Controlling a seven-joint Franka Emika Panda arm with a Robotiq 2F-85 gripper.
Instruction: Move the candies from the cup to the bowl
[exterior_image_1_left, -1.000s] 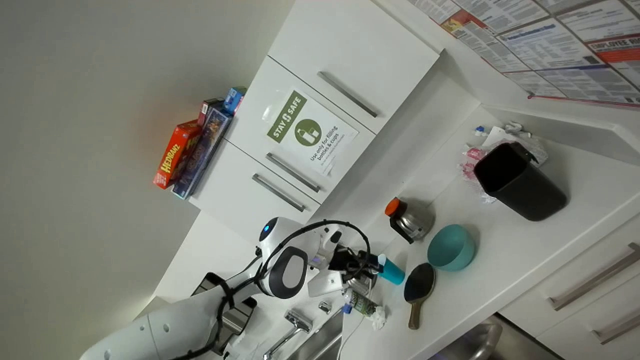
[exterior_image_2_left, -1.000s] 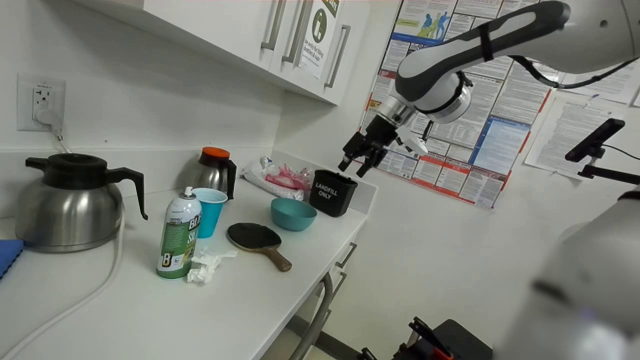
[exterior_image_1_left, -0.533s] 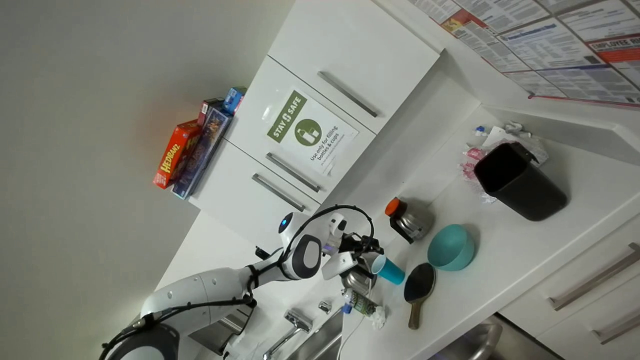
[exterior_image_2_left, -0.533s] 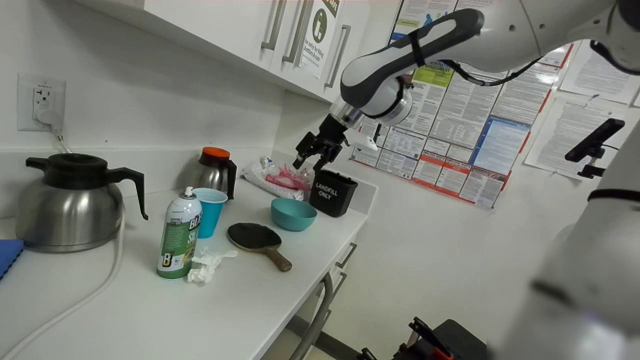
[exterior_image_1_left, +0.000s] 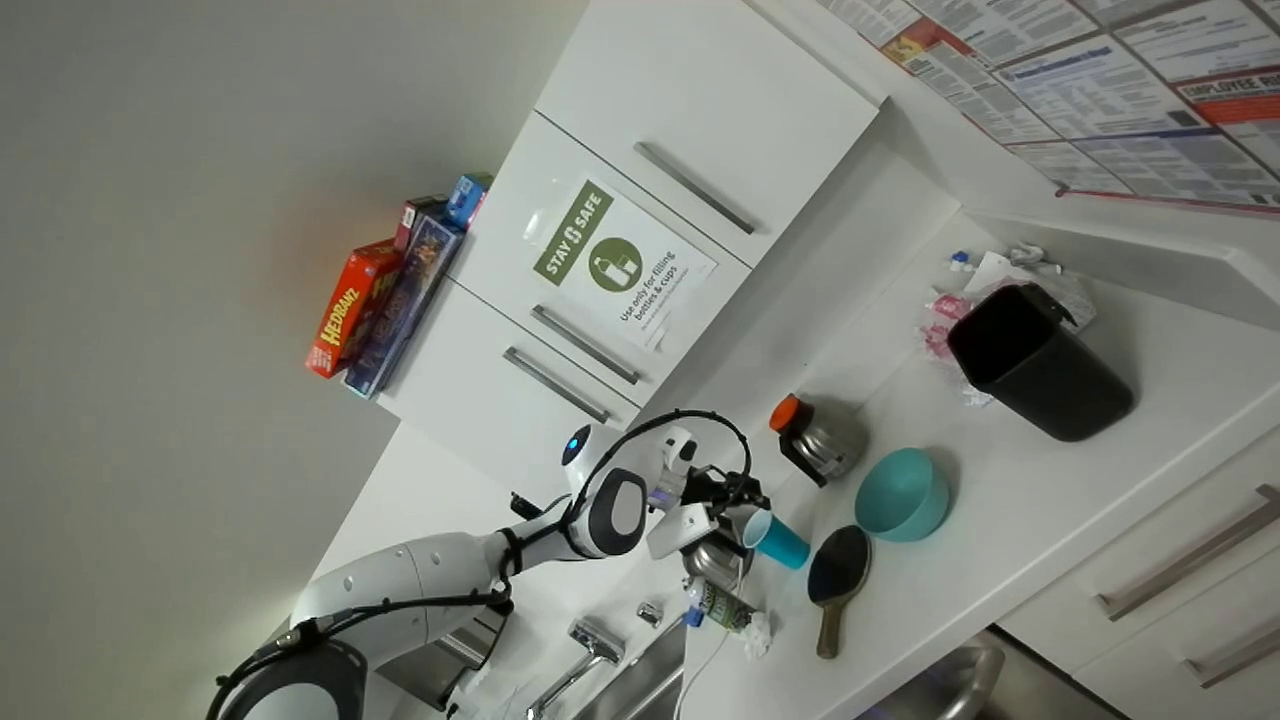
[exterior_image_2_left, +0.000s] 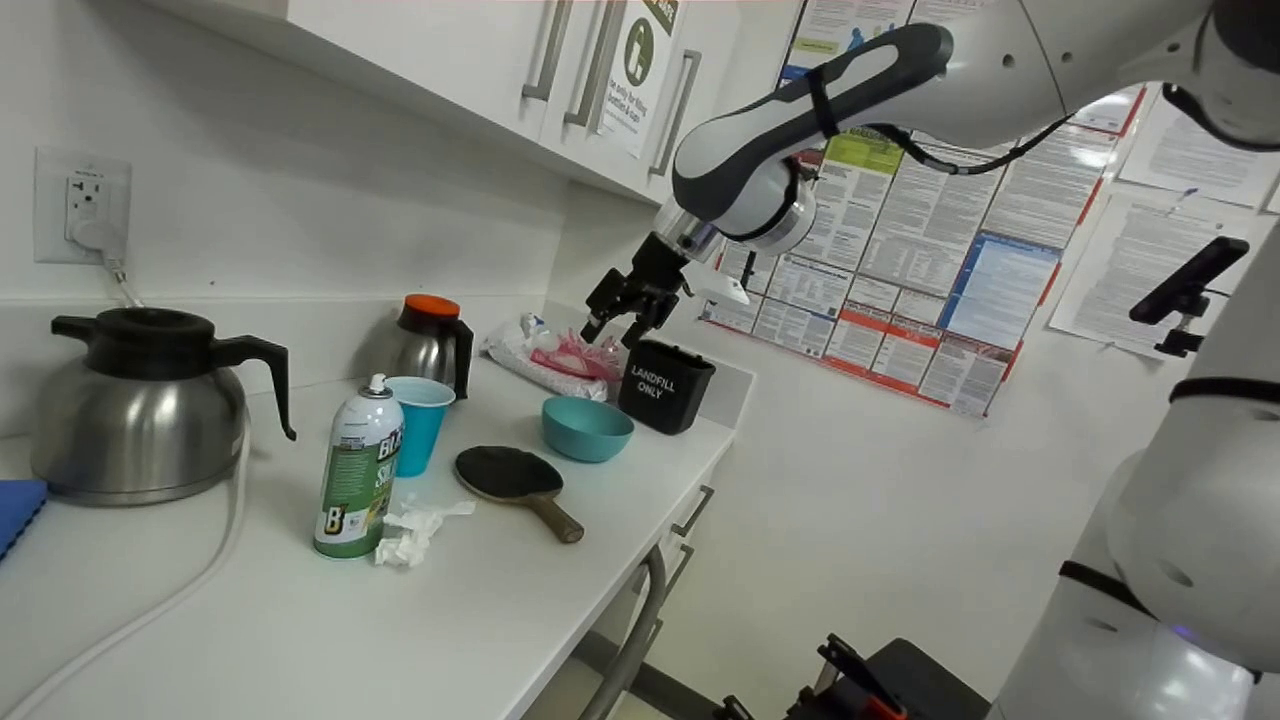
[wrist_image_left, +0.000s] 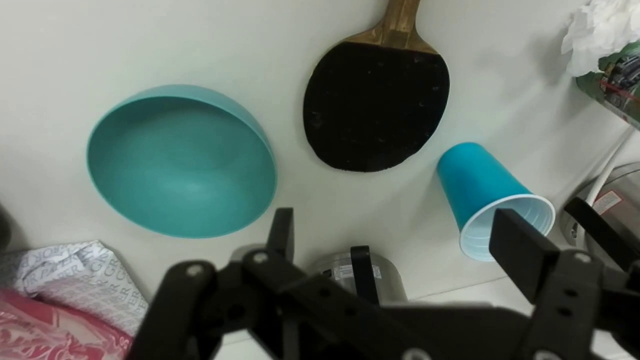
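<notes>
We recorded a white counter (exterior_image_2_left: 310, 640) along a pale wall (exterior_image_2_left: 400, 180), seen in both exterior views, with white cabinets (exterior_image_1_left: 710, 120) mounted above and printed posters (exterior_image_1_left: 1130, 100) on the adjoining wall. We took clock bearings from the middle of the wrist view. The gripper (wrist_image_left: 392, 227) hung in the air over the counter, its fingers (wrist_image_left: 522, 252) wide apart with a free gap between them. The teal bowl (wrist_image_left: 182, 165) stood mouth up at 9 o'clock; the blue cup (wrist_image_left: 477, 172) stood upright at 3, part of its mouth hidden from us behind a finger. Between them, toward 1 o'clock, a black paddle (wrist_image_left: 377, 107) lay flat, its wooden handle (wrist_image_left: 401, 17) pointing to 12. A small steel carafe (wrist_image_left: 390, 280) stood at 5, crumpled pink and white packaging (wrist_image_left: 80, 290) lay at 8, and a spray can (wrist_image_left: 612, 92) stood at 2 with white tissue (wrist_image_left: 600, 35) beside it. Edges: in an exterior view the counter's front edge (exterior_image_2_left: 596, 612) slanted up toward 1 o'clock, and the paddle's handle pointed toward it across a margin of open counter. In that view a black bin (exterior_image_2_left: 690, 395) stood near the bowl, at its 2 o'clock. We noted the cup as more crowded: in the wrist view a large steel carafe (wrist_image_left: 625, 200) stood near its 3 o'clock side. We found narrow strips of counter between bowl and paddle and between paddle and cup; a broader open stretch lay from the bowl toward 11 o'clock.
</notes>
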